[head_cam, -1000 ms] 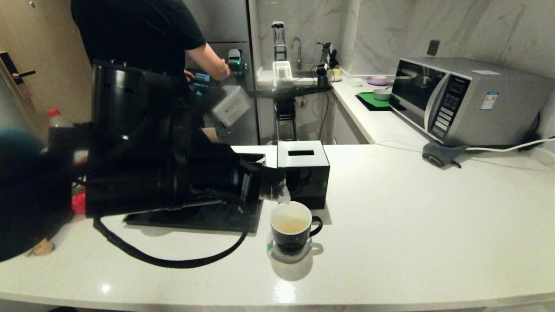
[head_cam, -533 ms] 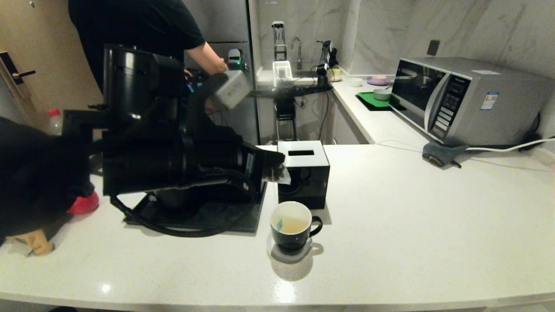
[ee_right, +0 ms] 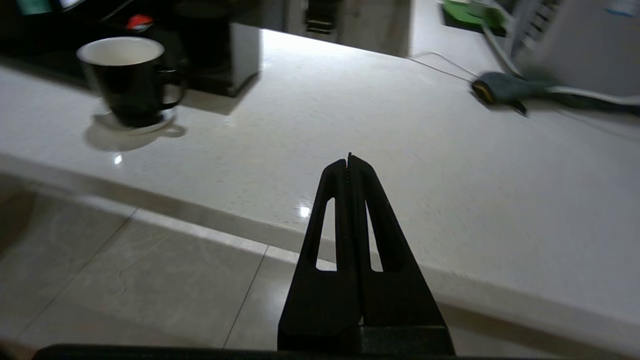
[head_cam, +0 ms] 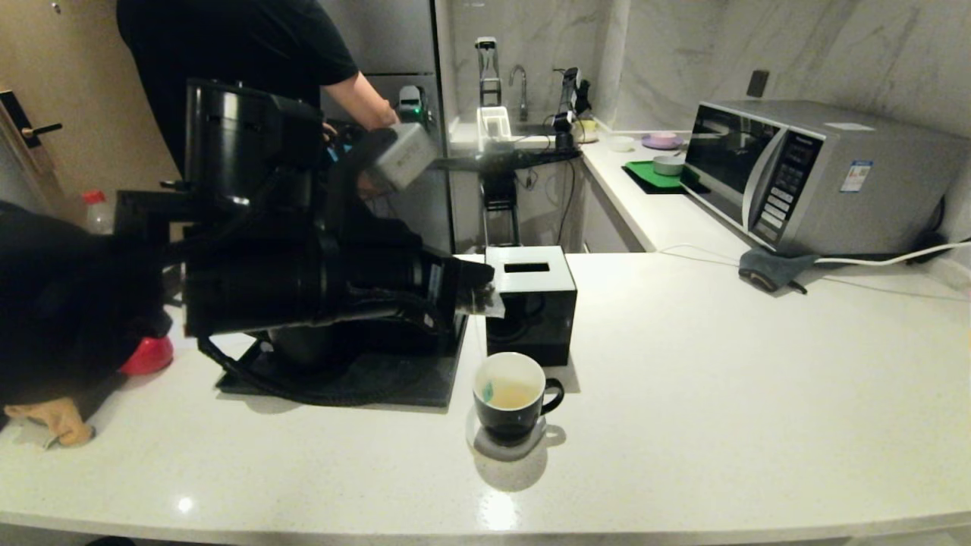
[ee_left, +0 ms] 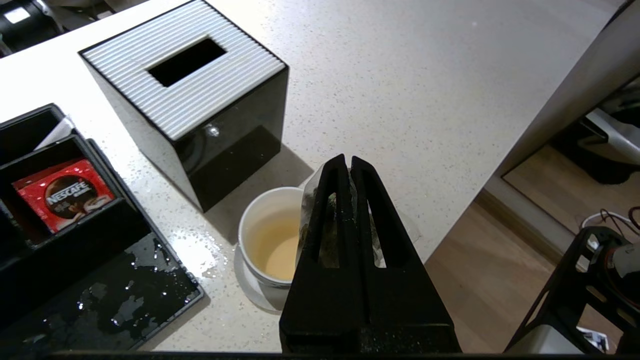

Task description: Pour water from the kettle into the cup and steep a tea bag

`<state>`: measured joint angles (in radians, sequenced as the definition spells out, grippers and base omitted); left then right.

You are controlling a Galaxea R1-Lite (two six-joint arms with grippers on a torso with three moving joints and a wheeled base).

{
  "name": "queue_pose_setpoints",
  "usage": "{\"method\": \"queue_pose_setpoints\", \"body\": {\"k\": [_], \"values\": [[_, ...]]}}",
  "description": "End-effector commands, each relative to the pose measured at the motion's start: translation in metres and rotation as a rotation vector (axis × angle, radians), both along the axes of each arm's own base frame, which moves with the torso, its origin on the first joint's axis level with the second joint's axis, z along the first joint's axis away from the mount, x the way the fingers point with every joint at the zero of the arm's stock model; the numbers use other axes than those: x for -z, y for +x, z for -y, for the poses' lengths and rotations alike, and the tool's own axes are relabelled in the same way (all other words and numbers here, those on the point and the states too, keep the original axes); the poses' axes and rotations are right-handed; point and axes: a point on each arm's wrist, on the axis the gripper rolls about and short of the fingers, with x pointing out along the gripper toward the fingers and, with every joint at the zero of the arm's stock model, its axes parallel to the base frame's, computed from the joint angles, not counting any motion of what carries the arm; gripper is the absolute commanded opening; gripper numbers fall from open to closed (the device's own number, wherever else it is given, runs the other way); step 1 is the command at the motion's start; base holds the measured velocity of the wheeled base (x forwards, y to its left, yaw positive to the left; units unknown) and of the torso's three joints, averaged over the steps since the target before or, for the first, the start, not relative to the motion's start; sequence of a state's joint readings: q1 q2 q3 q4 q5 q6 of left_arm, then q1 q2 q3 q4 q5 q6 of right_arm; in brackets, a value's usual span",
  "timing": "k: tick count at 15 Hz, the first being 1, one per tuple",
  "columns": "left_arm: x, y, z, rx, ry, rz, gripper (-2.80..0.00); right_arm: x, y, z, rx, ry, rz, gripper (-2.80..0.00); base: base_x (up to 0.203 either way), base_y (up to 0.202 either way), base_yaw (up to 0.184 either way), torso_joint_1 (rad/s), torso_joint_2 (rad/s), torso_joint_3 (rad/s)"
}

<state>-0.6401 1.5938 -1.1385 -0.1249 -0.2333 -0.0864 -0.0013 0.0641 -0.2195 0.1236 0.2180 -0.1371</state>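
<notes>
The black cup stands on a pale coaster near the counter's front, holding pale yellowish water. My left gripper hangs high above the counter, well above the tissue box, shut on the tea bag. In the left wrist view the pale bag with dark leaves sits pinched in the left gripper, over the cup's rim. My right gripper is shut and empty, high above the counter's front edge, right of the cup. The kettle is hidden behind my left arm.
A black tissue box stands right behind the cup. A wet black tray with a red packet lies to the left. A microwave and grey cloth are at the back right. A person stands behind the counter.
My left arm has moved only slightly, still holding the tea bag high above the counter.
</notes>
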Motion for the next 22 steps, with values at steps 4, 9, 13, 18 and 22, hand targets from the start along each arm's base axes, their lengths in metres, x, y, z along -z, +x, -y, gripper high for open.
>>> {"method": "queue_pose_setpoints", "body": {"k": [4, 9, 13, 18, 22], "values": [[-0.002, 0.002, -0.002, -0.011, -0.006, 0.005, -2.8, -0.042, 0.047, -0.002, -0.101, -0.036, -0.118, -2.8, 0.0, 0.0, 0.0, 0.0, 0.0, 0.0], [-0.006, 0.009, -0.003, -0.028, -0.013, 0.017, -2.8, -0.071, 0.126, -0.005, -0.226, -0.036, -0.154, -2.8, 0.0, 0.0, 0.0, 0.0, 0.0, 0.0], [-0.012, 0.02, -0.006, -0.055, -0.024, 0.035, -2.8, -0.07, 0.2, -0.027, -0.398, -0.047, -0.164, -2.8, 0.0, 0.0, 0.0, 0.0, 0.0, 0.0], [-0.013, 0.028, -0.007, -0.076, -0.03, 0.045, -2.8, -0.052, 0.272, -0.098, -0.645, -0.061, -0.105, -2.8, 0.0, 0.0, 0.0, 0.0, 0.0, 0.0], [-0.012, 0.036, -0.01, -0.097, -0.041, 0.058, -2.8, -0.05, 0.298, -0.158, -0.778, -0.052, -0.025, -2.8, 0.0, 0.0, 0.0, 0.0, 0.0, 0.0]]}}
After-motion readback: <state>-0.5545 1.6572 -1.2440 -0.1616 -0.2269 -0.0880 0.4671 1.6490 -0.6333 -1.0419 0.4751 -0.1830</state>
